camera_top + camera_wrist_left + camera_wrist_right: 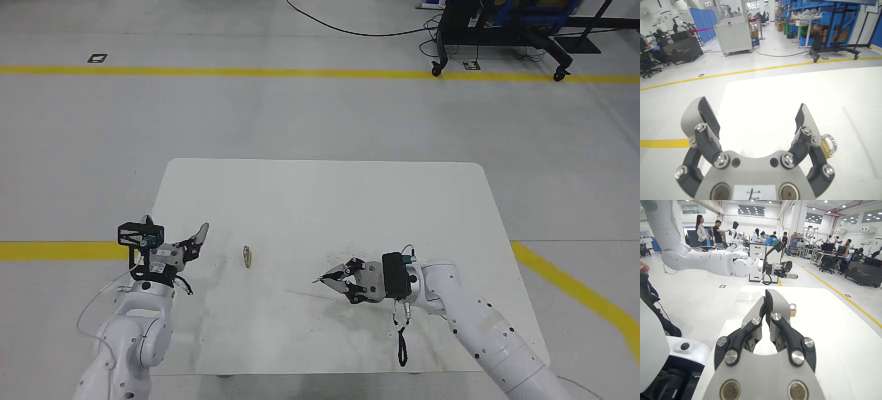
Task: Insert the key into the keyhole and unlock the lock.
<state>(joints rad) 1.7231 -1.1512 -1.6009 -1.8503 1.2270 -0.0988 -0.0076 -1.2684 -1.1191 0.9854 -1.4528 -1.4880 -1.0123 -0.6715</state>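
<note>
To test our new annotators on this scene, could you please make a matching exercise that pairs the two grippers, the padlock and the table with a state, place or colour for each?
Things:
1. left gripper
2. right gripper
3. padlock
4. table

Descriptions:
A. white, with rounded corners
B. shut tight
C. lies between the two grippers
D. spread wide open

Pairs: 1-D, 2-B, 3-C, 4-A
</note>
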